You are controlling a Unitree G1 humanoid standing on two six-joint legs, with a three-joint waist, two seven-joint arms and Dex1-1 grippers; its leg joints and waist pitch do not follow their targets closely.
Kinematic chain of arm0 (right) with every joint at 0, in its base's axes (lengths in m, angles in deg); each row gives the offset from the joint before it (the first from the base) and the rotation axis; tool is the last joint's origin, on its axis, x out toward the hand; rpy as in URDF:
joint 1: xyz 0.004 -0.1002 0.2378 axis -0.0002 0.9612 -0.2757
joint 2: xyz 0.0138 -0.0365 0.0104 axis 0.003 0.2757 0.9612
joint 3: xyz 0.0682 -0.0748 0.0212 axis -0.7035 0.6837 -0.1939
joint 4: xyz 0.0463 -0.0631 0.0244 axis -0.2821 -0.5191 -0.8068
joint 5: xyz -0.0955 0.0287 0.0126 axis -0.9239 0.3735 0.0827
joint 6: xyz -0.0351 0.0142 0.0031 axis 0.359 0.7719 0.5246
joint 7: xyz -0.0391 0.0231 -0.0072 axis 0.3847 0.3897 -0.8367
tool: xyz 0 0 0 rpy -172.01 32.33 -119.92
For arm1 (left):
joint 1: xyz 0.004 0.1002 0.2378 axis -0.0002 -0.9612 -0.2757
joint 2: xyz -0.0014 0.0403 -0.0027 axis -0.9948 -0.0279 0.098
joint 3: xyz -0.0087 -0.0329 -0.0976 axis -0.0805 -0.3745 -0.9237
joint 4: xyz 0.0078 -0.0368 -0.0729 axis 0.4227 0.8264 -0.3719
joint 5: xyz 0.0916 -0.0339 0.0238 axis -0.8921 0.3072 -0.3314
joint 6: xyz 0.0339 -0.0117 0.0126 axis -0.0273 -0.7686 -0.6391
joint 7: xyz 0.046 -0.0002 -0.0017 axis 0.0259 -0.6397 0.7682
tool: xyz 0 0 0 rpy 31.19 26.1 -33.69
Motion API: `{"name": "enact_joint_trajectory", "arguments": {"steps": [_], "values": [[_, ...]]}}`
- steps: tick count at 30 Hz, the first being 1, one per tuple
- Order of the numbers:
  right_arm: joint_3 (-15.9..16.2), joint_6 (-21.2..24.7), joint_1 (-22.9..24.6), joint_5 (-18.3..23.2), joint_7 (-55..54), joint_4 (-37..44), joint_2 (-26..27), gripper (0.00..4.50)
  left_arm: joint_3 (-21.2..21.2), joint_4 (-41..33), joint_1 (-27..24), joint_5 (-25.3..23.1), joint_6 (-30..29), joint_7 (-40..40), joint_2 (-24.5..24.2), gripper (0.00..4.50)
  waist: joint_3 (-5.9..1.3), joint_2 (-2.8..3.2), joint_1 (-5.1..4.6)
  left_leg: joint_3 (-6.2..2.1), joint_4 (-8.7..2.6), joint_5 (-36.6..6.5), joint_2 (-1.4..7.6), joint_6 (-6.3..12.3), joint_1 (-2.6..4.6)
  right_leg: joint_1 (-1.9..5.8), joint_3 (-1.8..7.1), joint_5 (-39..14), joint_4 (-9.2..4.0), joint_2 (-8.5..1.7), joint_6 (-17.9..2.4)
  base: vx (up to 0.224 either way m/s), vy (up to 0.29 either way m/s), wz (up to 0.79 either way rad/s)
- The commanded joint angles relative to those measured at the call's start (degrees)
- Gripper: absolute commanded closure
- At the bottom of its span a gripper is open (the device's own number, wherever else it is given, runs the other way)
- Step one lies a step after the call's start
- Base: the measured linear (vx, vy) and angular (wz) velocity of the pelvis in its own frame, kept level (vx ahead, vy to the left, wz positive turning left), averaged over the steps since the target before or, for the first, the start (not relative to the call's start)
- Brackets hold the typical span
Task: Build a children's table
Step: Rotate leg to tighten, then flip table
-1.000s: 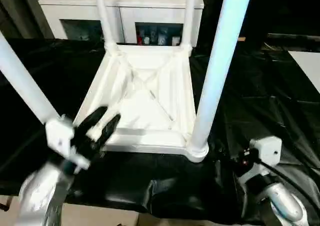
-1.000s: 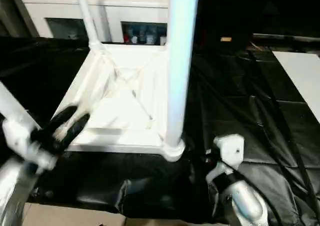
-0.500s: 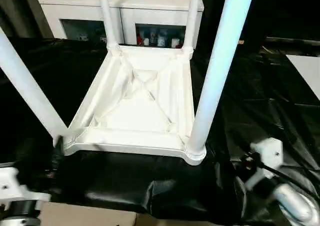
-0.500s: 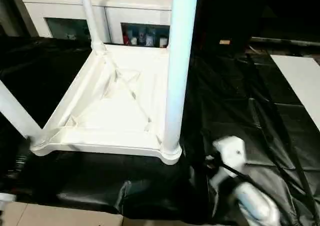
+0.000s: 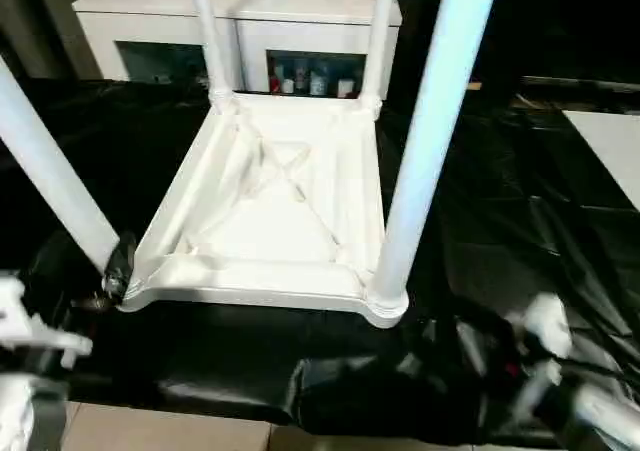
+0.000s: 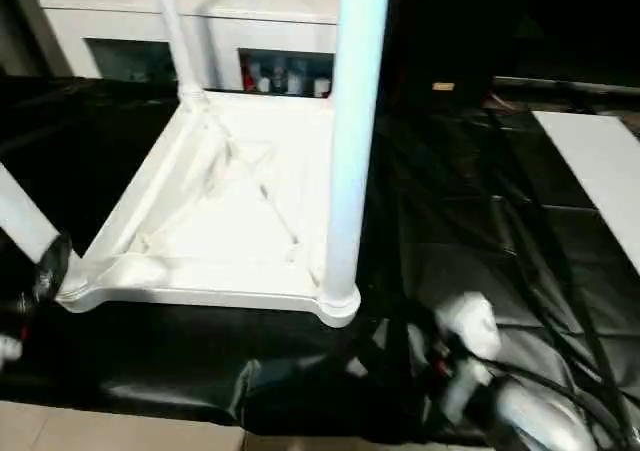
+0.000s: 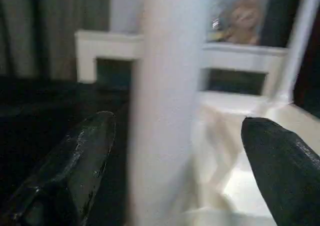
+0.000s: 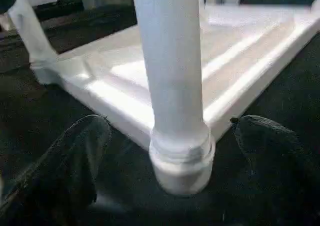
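White plastic children's table [image 5: 280, 211] lies top-down on black-sheeted worktop [image 5: 520, 201], four legs socketed, so sockets face up. Left tool [image 7: 175, 171] spread wide, near-left leg [image 7: 165, 110] between fingers, untouched. Right tool [image 8: 175, 176] spread, near-right leg [image 8: 172, 60] ahead of fingers.

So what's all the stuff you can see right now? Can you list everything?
Table top: one, white, upside down on the black sheet, ribbed underside up.
Legs: four, white, standing up from the corner sockets: near left, near right, far left, far right.
Black sheet: one, black, spread under the table.
Cabinet: one, white with glass doors, behind the table.
Small items: several, mixed colours, behind the cabinet glass.
Left gripper: black fingers open either side of the near left leg.
Right gripper: black fingers open, short of the near right leg.
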Motion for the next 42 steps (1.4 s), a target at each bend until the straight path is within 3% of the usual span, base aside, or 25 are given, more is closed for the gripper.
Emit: {"name": "enact_joint_trajectory", "arguments": {"steps": [1, 2, 3, 7, 16, 18, 25, 29, 31, 36, 38, 40, 41, 42], "values": [[1.39, -0.02, -0.55, -0.94, -0.74, -0.47, 0.44, 0.0, -1.97, 1.84, 0.94, 1.94, -1.72, 0.84, -0.56, 0.05, -1.52, 0.4, 0.32, -0.35, -4.7, -26.78, 0.14, 0.45, 0.25, 0.8, 0.93, -27.69, -5.19, -0.79, -2.12, 0.0, 0.0, 0.0], [2.35, 0.0, -0.94, -1.98, -1.08, -0.6, 0.78, 0.0, -2.12, 2.09, 1.72, 2.57, -2.47, 0.69, -0.82, 0.05, -1.55, 0.15, 0.35, -0.35, -4.73, -26.56, 0.22, 0.54, 0.19, 0.9, 0.93, -26.93, -5.15, -0.8, -2.38, 0.0, 0.0, 0.0], [3.01, -0.03, -1.21, -2.74, -1.31, -0.71, 1.02, 0.0, -2.19, 2.23, 2.24, 2.9, -3.03, 0.6, -1.0, 0.05, -1.61, 0.36, 0.5, -0.4, -4.9, -26.31, 0.41, 0.38, 0.14, 1.03, 1.0, -25.39, -4.96, -0.84, -2.96, 0.0, 0.0, 0.0], [5.34, 1.33, -2.7, -3.41, -1.68, -1.49, 2.16, 0.0, -0.74, 2.66, 4.65, 4.57, -6.21, -1.05, -2.6, 0.05, -1.88, 0.17, 1.03, -0.28, -4.95, -24.71, 0.57, 0.23, 0.23, 1.32, 1.21, -18.84, -4.1, -0.79, -5.2, 0.0, 0.0, 0.0], [8.78, 1.67, -4.76, -4.58, -2.33, -1.97, 3.38, 0.0, 2.8, 2.59, 8.44, 4.79, -9.36, -4.68, -6.19, 0.05, -2.04, 0.37, 1.23, -0.04, -4.84, -23.06, 0.53, -0.02, 0.3, 1.72, 1.28, -16.09, -3.7, -0.95, -6.37, 0.0, 0.0, 0.0], [9.09, 0.88, -5.2, -5.62, -3.18, -2.62, 3.68, 0.0, 2.95, 3.34, 9.73, 4.17, -9.79, -4.14, -6.67, 0.32, -2.01, 0.59, 1.31, 0.0, -4.85, -23.35, 0.52, -0.26, 0.38, 1.68, 1.27, -16.32, -3.76, -0.89, -6.49, 0.0, 0.0, 0.0], [8.88, 0.16, -5.03, -5.28, -2.79, -2.69, 3.81, 0.0, 2.85, 2.42, 11.68, 4.88, -11.38, -1.02, -5.63, 0.77, -2.08, 0.85, 1.49, -0.04, -4.82, -23.31, 0.61, -0.49, 0.51, 1.84, 1.27, -15.23, -3.59, -0.96, -7.13, 0.0, 0.0, 0.0], [8.1, 2.77, -3.28, 0.12, 1.1, 0.53, 2.49, 0.0, 3.41, 1.55, 11.63, 5.97, -12.7, -1.37, -4.96, 1.16, -2.1, 0.87, 1.55, 0.01, -4.77, -23.07, 0.6, -0.06, 0.5, 1.95, 1.26, -14.66, -3.53, -0.97, -7.51, 0.0, 0.0, 0.0], [8.05, 4.55, -2.89, 1.89, 3.32, 1.77, 0.83, 0.0, 3.97, 1.38, 11.71, 6.72, -13.49, -2.3, -4.82, 1.25, -2.21, 0.88, 1.79, 0.07, -4.62, -21.48, 0.67, 0.51, 0.53, 2.15, 1.32, -11.72, -3.31, -0.84, -8.09, 0.0, 0.0, 0.0], [7.73, 3.85, -3.13, -0.12, 4.12, 1.33, -1.28, 0.0, 4.61, 1.22, 11.81, 8.31, -14.64, -3.23, -4.63, 1.63, -2.11, 0.83, 2.03, 0.13, -4.6, -21.54, 0.56, 0.49, 0.43, 2.07, 1.22, -14.6, -3.53, -1.01, -7.64, 0.0, 0.0, 0.0], [5.7, 3.25, -3.8, 0.81, 4.42, 0.13, -1.62, 0.0, 5.5, 0.71, 11.82, 8.14, -14.72, -3.58, -4.75, 2.0, -2.08, 0.82, 2.14, 0.11, -4.63, -22.1, 0.57, 0.38, 0.48, 1.99, 1.25, -15.69, -3.65, -1.01, -7.27, 0.0, 0.0, 0.0], [5.33, 3.22, -3.95, 1.17, 4.57, -0.04, -1.84, 0.0, 5.68, 0.53, 11.82, 8.13, -14.77, -3.71, -4.74, 2.04, -2.05, 0.86, 2.41, 0.08, -4.63, -22.54, 0.65, 0.25, 0.61, 1.88, 1.28, -16.3, -3.72, -1.0, -7.02, 0.0, 0.0, 0.0], [2.42, 3.55, -5.99, 0.32, 2.22, -2.13, -3.07, 0.0, 6.39, -0.15, 12.4, 7.2, -15.64, -1.6, -3.94, 2.04, -2.03, 0.98, 2.56, 0.08, -4.62, -22.67, 0.63, 0.13, 0.62, 1.86, 1.3, -16.38, -3.72, -0.99, -6.93, 0.0, 0.0, 0.0], [2.42, 3.55, -5.99, 0.32, 2.22, -2.13, -3.07, 0.0, 6.39, -0.15, 12.4, 7.2, -15.64, -1.6, -3.94, 2.09, -1.92, 0.98, 2.52, 0.04, -4.76, -23.23, 0.75, -0.06, 0.65, 1.86, 1.24, -16.72, -3.75, -0.95, -6.99, 0.0, 0.0, 0.0]]}}
